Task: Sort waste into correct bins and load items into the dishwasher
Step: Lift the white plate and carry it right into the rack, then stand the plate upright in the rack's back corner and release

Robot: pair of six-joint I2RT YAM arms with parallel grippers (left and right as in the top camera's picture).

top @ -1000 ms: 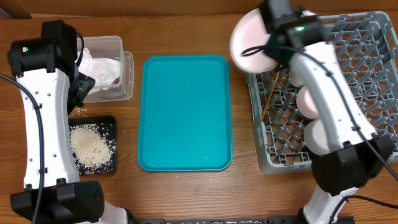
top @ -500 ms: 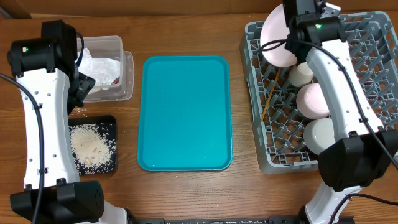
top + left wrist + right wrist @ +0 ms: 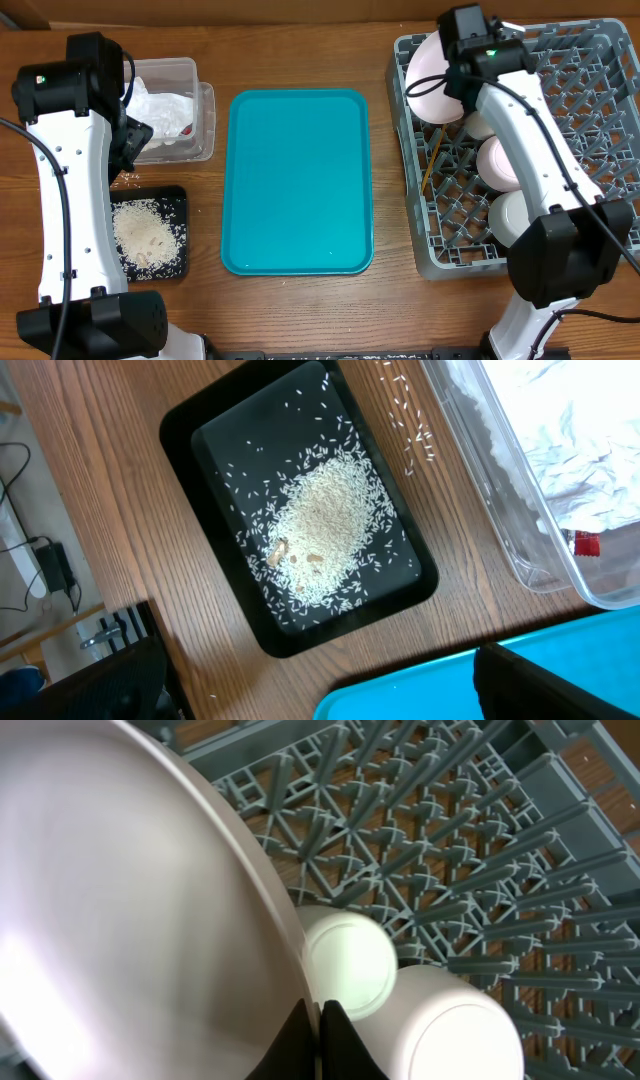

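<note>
**Plate at the rack, a few grains left**

The waste looks almost sorted. Left of the teal tray (image 3: 297, 180), toward the far edge, the clear tub (image 3: 175, 68) holds the crumpled napkin (image 3: 162, 103) and the red wrapper (image 3: 187, 128). Also left of the teal tray, but nearer the robot, the black tray (image 3: 178, 205) carries a heap of rice (image 3: 145, 235). Nothing shows on the teal tray itself.

Right of the teal tray stands the grey dish rack (image 3: 590, 70). The chopsticks (image 3: 432, 160) lie slanted along the rack side closest to the teal tray. Three pale round vessels (image 3: 500, 160) sit bottoms-up among the pegs; I cannot tell which is the cup, the bowl or the metal bowl.

The white plate (image 3: 425, 80) is tilted on edge at the rack's far corner on the teal tray's side. The right fingers (image 3: 320, 1035) are pressed together, pinching its rim. Whether it already rests between pegs is unclear. By my reading this last dish has yet to be seated and let go.

The left fingers (image 3: 545, 682) are spread wide with nothing between them, hanging over the area left of the teal tray. There, some loose grains (image 3: 410, 435) lie on the wooden surface (image 3: 110, 480) between the black tray and the tub. They appear to be the only waste not yet sorted.
</note>
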